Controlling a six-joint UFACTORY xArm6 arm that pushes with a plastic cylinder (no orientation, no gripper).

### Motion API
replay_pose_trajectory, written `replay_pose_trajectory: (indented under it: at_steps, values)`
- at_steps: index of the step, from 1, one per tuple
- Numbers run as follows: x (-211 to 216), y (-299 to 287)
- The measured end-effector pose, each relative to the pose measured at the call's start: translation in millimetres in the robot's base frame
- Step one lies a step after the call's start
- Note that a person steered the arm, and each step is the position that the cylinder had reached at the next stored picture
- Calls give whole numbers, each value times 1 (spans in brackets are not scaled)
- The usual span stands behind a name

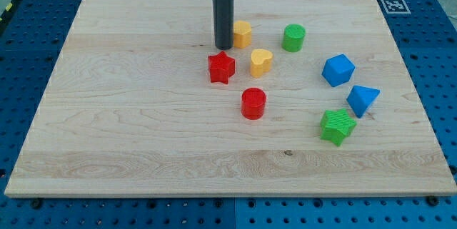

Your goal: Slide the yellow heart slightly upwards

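Note:
The yellow heart lies on the wooden board, a little above its middle. My tip rests on the board up and to the left of the heart, apart from it. The tip stands just left of a yellow hexagonal block, close to it or touching, and just above the red star. The rod rises straight out of the view's top.
A green cylinder sits up and right of the heart. A red cylinder lies below it. A blue cube, a blue triangular block and a green star stand at the right. The board lies on a blue perforated table.

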State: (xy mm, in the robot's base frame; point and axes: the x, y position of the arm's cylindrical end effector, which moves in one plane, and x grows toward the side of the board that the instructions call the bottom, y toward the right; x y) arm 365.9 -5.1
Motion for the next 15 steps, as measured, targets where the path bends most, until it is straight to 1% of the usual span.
replay_pose_trajectory:
  at_steps: [3,9,11,12,13,15]
  values:
    - [21,39]
    - [64,46]
    - [85,46]
    - [91,52]
    - [93,70]
    - [112,73]
